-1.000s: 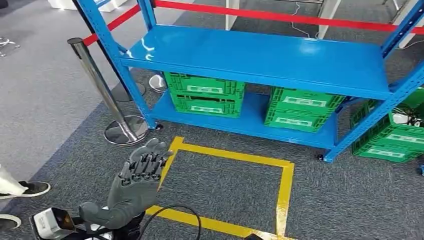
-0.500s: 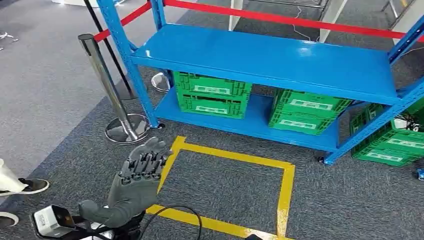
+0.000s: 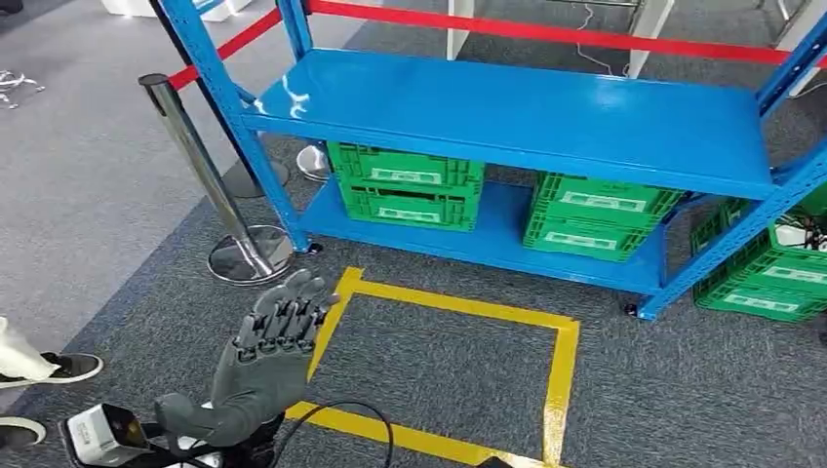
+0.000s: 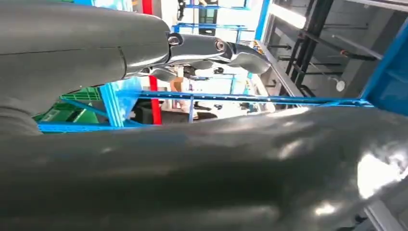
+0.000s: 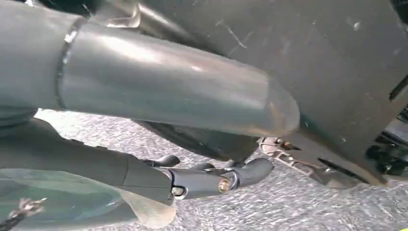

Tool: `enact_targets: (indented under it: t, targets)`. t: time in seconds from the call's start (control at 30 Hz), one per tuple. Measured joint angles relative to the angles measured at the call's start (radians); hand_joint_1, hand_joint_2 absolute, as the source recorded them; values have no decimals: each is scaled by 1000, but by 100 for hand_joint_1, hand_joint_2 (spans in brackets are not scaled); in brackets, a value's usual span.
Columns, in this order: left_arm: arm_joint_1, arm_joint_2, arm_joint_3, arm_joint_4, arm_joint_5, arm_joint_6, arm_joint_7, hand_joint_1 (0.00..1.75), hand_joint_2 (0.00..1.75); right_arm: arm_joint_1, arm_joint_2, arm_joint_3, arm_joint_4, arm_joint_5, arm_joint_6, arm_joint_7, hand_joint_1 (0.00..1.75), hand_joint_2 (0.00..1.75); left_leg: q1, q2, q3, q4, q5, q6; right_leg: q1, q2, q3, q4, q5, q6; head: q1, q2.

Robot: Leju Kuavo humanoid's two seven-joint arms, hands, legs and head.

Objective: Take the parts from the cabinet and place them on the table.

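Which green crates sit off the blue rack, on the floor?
The green crates at far right, standing on the carpet outside the rack's right post. The other four crates sit on the rack's bottom shelf, under the top shelf.

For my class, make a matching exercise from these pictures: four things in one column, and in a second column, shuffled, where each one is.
Things:
1. left hand
2. green crates
3. yellow tape square
4. silver stanchion post

Places:
A. on the bottom blue shelf
B. on the carpet in front of the rack
C. raised, empty, by the tape square's left edge
D. standing left of the rack, on a round base

Pairs: 1-C, 2-A, 3-B, 4-D
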Motion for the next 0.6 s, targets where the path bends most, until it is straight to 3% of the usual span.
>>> enact_targets:
  t: [0.03, 0.07, 0.13, 0.17, 0.2, 0.23, 0.3, 0.37, 0.4, 0.43, 0.5, 0.53, 0.57, 0.6]
  targets:
    - [0, 2, 0, 0, 0, 0, 0, 0, 0, 1, 0, 0, 0, 0, 0, 0, 0, 0, 2, 0, -31, 55, -12, -2, 0, 0, 1, 0, -1, -1, 0, 0]
    - [0, 2, 0, 0, 0, 0, 0, 0, 0, 1, 0, 0, 0, 0, 0, 0, 0, 0, 3, 0, -39, 61, 1, -2, 0, 0, 3, 0, -3, -1, 0, 0]
    - [0, 3, 0, 0, 0, 0, 0, 0, 0, 1, 0, 0, 0, 0, 0, 0, 0, 0, 3, 0, 4, -44, 83, 4, 0, 2, 12, 0, -8, 0, 0, 0]
    - [0, 3, 0, 0, 0, 0, 0, 0, 0, 1, 0, 0, 0, 0, 0, 0, 0, 0, 2, 0, 47, -138, 135, 10, 0, 3, 18, 0, -11, 2, 0, 0]
    - [-1, 3, 0, 0, 0, 0, 0, 0, 0, 1, 0, 0, 0, 0, 0, 0, 0, 0, 1, 1, 78, -214, 163, 17, 0, 3, 20, 0, -14, 5, -1, 0]
    - [-2, 3, 0, 0, 0, 0, 0, 0, 0, 0, 0, 0, 0, 0, 0, 0, 0, 0, -4, 1, 88, -229, 142, 18, 5, 3, 19, 0, -16, 11, 1, 0]
    - [0, 3, 0, 0, 0, -1, 0, 0, 0, -1, 0, 0, 0, 0, 0, 0, 0, 0, -7, -1, 87, -242, 139, 22, 3, 1, 14, -2, -16, 23, 3, 0]
    - [-1, 3, 1, 0, 1, -1, 0, 0, 0, -2, 0, 0, 0, 0, 0, 0, 0, 0, -7, -1, 91, -251, 141, 35, 2, -1, 21, -9, -18, 37, 2, 0]
    - [0, 1, 1, 0, 2, -1, -1, 0, 0, -2, 0, 0, 0, 0, 0, 0, 0, 0, -1, 0, 101, -261, 146, 40, -1, 1, 10, 5, -28, 39, 3, 0]
    - [-2, 0, 1, 0, 2, -2, -1, 0, 0, -3, 0, 0, 0, 0, 0, 0, 0, 0, 0, 1, 105, -263, 145, 45, 2, 2, -10, 44, -52, 40, 6, 0]
    - [0, -2, 2, 0, 4, -1, 0, 0, 0, -3, 0, 0, 0, 1, 0, 0, 0, 0, -2, 3, 105, -263, 142, 52, 2, 2, -93, 199, -121, 41, 13, 0]
    - [0, -2, 2, 0, 7, 1, 6, 0, 0, -1, 0, 0, 0, 1, 0, 0, 0, 0, -4, 3, 104, -262, 141, 54, 2, 2, -132, 265, -141, 42, 12, 0]
    - [1, -2, 2, 2, 11, 4, 16, 0, 175, 0, 0, 0, 0, 1, -1, 0, 0, 0, -5, 2, 105, -262, 140, 55, 2, 2, -154, 296, -137, 43, 15, 0]
    - [2, -2, 2, 3, 16, 6, 26, 0, 175, -1, 0, 0, 0, 0, -1, 1, 0, 0, -6, 2, 108, -262, 138, 54, 2, 2, -151, 277, -110, 42, 13, 0]
